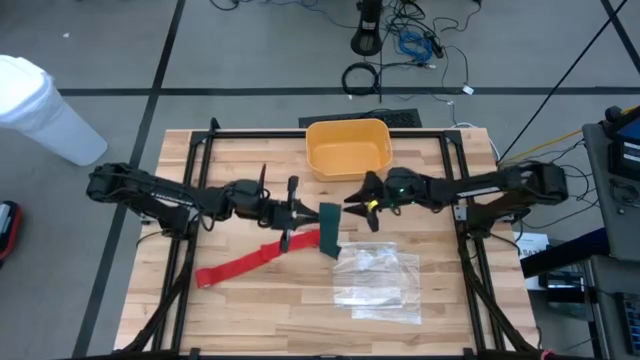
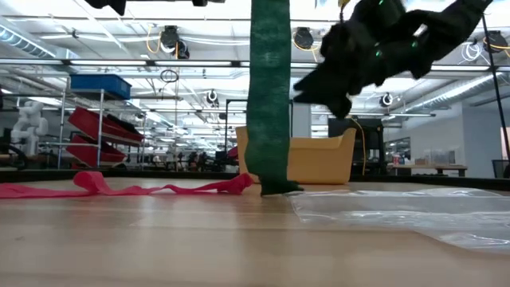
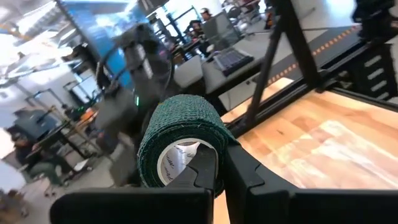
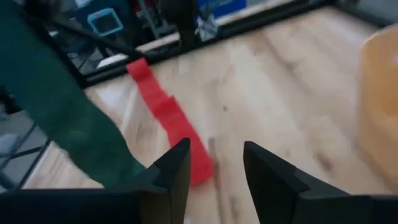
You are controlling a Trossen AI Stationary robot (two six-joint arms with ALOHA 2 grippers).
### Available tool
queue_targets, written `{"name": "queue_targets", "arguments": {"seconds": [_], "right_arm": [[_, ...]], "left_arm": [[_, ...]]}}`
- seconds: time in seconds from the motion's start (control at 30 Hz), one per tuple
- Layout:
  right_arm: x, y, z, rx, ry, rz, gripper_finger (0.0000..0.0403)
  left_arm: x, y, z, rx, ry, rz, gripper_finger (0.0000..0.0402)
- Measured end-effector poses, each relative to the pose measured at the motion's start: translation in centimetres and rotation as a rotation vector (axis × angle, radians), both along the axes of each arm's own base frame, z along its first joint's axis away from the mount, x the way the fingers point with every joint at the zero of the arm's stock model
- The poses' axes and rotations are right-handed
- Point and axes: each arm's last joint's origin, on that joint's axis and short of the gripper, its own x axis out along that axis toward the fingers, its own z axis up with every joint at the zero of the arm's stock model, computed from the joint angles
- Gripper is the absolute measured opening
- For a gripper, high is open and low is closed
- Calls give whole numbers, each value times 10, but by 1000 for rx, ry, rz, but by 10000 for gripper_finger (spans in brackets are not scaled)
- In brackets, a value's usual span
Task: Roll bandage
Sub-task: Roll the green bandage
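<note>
Wooden slats make up the table (image 1: 250,310), set inside a black frame on a grey floor with cables beyond. The bandage (image 1: 255,260), a red strip, lies flat and unrolled on the left half of the table, running diagonally from near the centre toward the front left; the low view shows it rumpled along the surface (image 2: 119,188). A dark green roll (image 3: 180,134) is clamped in the left gripper (image 1: 293,213), raised above the table centre, with a green tail (image 2: 269,96) hanging straight down to the wood beside the red strip's inner end. The right gripper (image 1: 362,203) hovers just right of that tail, fingers (image 4: 171,171) parted and holding nothing. A clear plastic bag (image 1: 378,283) lies front right. A yellow bin (image 1: 347,147) stands at the back centre.
</note>
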Motion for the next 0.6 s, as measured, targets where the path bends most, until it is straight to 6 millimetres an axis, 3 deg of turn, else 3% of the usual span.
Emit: {"name": "queue_targets", "arguments": {"seconds": [0.13, 0.23, 0.37, 0.6], "right_arm": [[-17, 3, 25, -92, -60, -11, 120], [-21, 11, 31, -133, -69, 23, 115], [-15, 18, 10, -173, -88, 1, 112], [-17, 19, -16, -215, -400, -19, 127]], "left_arm": [[0, 18, -5, -58, 19, 65, 12], [-3, 31, -11, -88, 16, 110, 12], [-8, 46, -21, -81, -9, 161, 13], [-13, 59, -28, -120, -11, 168, 13]]}}
